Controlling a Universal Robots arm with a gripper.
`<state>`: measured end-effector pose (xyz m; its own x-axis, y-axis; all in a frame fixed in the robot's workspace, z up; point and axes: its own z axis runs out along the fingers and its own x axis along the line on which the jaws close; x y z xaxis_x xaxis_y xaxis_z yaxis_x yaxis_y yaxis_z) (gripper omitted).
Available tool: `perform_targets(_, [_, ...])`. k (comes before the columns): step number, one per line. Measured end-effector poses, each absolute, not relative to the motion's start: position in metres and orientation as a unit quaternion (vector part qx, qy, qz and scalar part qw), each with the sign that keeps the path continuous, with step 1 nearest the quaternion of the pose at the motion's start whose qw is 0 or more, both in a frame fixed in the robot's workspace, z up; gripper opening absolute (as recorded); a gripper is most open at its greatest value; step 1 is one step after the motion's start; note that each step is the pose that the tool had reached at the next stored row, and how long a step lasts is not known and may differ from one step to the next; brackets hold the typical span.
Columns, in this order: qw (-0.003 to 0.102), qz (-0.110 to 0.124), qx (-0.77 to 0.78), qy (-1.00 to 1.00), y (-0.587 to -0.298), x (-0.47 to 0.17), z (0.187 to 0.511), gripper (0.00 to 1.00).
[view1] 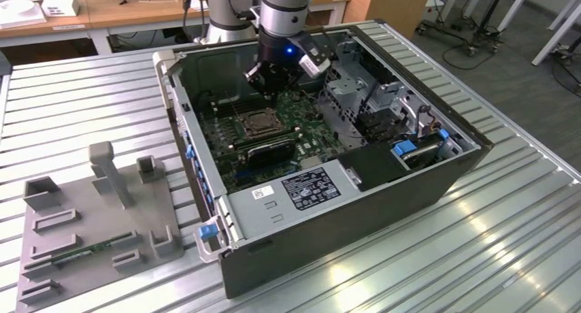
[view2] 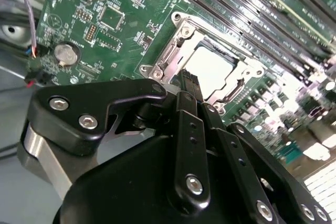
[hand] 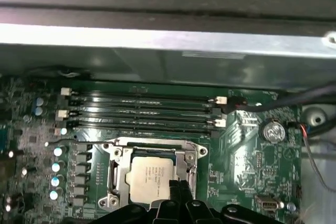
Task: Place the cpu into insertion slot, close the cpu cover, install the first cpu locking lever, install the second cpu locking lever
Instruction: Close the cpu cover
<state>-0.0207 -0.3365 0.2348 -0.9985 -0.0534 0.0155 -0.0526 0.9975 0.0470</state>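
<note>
The cpu (hand: 149, 179) is sitting in the insertion slot (hand: 109, 201), with the cpu cover (hand: 188, 165) lying down around it. The gripper (hand: 179, 186), closed tight and holding nothing, is hovering at the cover's edge. As a judgement, any pressing is best kept on the metal frame, clear of the chip face.

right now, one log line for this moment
cpu in insertion slot | cpu cover down over cpu | gripper shut, at cover edge
</note>
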Motion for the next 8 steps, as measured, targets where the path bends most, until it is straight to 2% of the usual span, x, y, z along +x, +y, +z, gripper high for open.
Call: perform_targets(8, [0.009, -0.015, 0.041, -0.999, -0.336, -0.031, 0.233, 0.11])
